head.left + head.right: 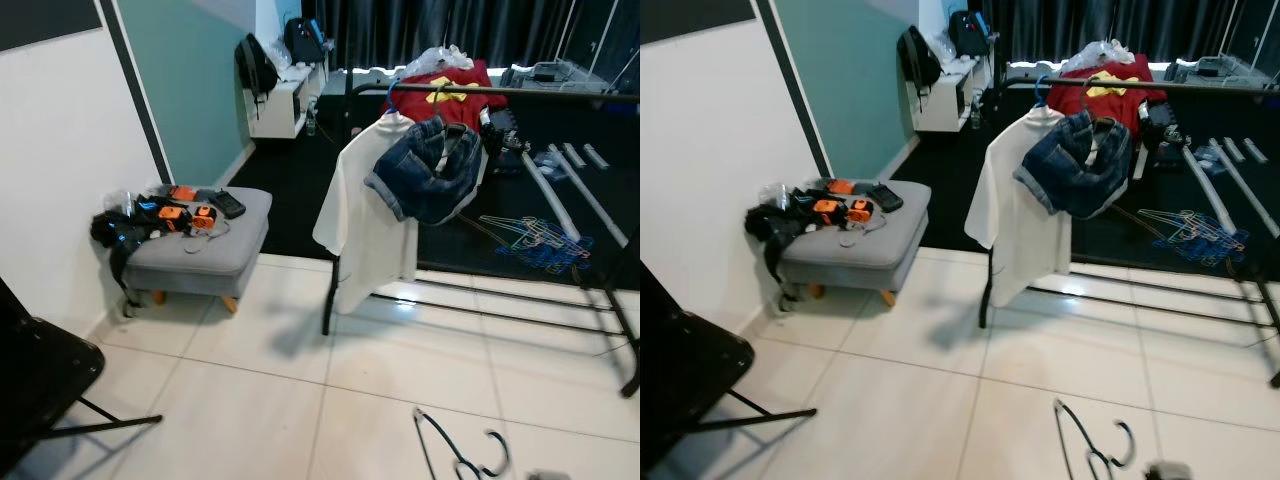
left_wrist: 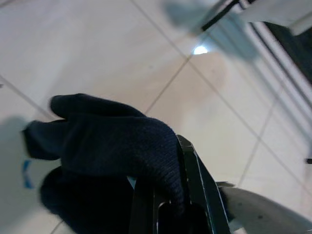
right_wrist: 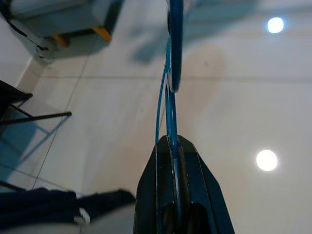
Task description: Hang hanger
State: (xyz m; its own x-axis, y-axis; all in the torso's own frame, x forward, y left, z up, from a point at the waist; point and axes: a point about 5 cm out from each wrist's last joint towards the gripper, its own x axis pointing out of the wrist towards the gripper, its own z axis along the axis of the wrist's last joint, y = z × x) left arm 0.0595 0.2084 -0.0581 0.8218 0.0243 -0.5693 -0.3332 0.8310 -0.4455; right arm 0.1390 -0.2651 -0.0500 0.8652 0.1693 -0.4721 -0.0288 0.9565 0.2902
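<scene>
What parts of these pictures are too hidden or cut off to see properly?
- Hanger, right wrist view: edge-on and cut off at the top, so its shape is unclear; the right gripper is clamped on it.
- Left gripper, left wrist view: dark cloth covers the fingers.
- Hanger hook, left eye view: cut off at the bottom edge.
- Small items on the grey stool: too small to identify.

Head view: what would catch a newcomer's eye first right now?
The clothes rack ahead, draped with a white shirt and denim shorts. To its left, a grey stool piled with gadgets. In the wrist views, the right gripper pinches a blue hanger; the left gripper holds dark cloth.
</scene>
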